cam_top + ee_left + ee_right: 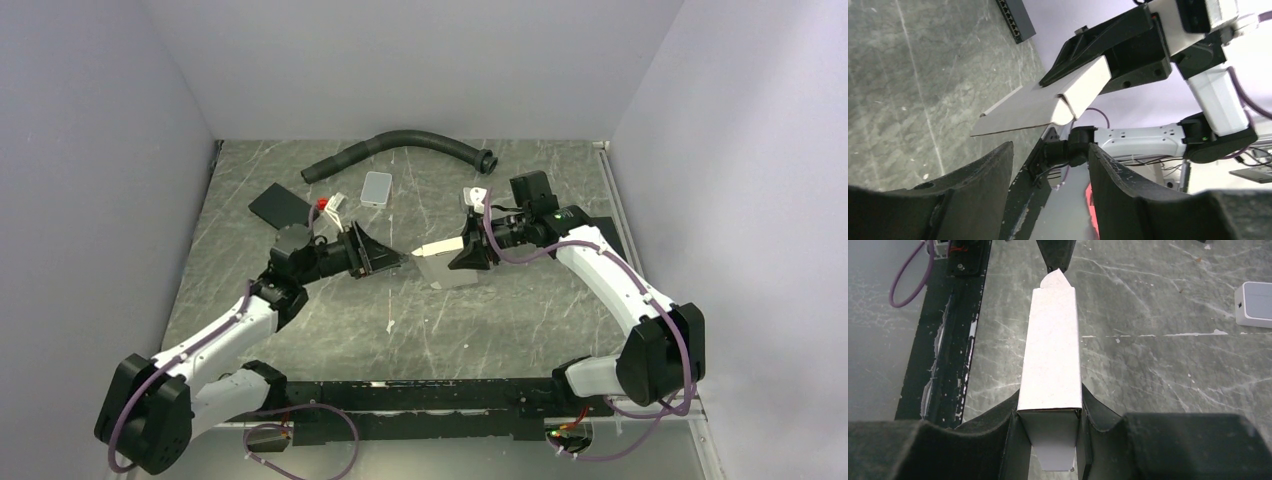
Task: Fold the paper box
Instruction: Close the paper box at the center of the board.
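The paper box (445, 266) is a slim white carton, held level above the table. My right gripper (470, 255) is shut on its right end; in the right wrist view the box (1050, 350) runs away from the jaws (1050, 412), with an end flap hanging below and a rounded tab at the far end. My left gripper (395, 262) stands open just left of the box's free end, not touching it. From the left wrist, the box (1048, 102) lies beyond the spread fingers (1050, 155), with a flat flap sticking out toward them.
A black ribbed hose (400, 145) lies at the back. A light grey tile (377, 187) and a black pad (280, 207) sit at the back left. A black rail (420, 395) runs along the near edge.
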`<state>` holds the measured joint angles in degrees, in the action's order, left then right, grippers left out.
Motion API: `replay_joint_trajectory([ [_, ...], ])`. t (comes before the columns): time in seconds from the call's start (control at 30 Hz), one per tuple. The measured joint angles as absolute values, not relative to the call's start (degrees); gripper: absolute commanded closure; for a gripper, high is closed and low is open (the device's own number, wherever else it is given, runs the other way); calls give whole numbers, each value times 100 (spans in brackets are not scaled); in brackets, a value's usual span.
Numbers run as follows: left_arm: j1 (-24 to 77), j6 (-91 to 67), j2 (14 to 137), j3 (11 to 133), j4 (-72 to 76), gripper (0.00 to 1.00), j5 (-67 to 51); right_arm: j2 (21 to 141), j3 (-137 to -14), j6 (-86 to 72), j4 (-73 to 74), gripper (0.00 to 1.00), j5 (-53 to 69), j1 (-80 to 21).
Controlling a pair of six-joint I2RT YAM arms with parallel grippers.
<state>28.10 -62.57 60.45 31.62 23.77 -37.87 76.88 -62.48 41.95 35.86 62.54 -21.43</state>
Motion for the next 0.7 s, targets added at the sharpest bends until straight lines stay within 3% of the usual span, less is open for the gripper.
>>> replay_joint_trajectory([
  [0.37, 2816, -4495, 5660, 1741, 3942, 39, -3660, 7688, -6182, 3612, 3234, 100, 6866, -2027],
  [0.7, 2895, -3109, 5841, 1706, 4753, 41, -3594, 7695, -6027, 2928, 2700, 100, 7290, -2016],
])
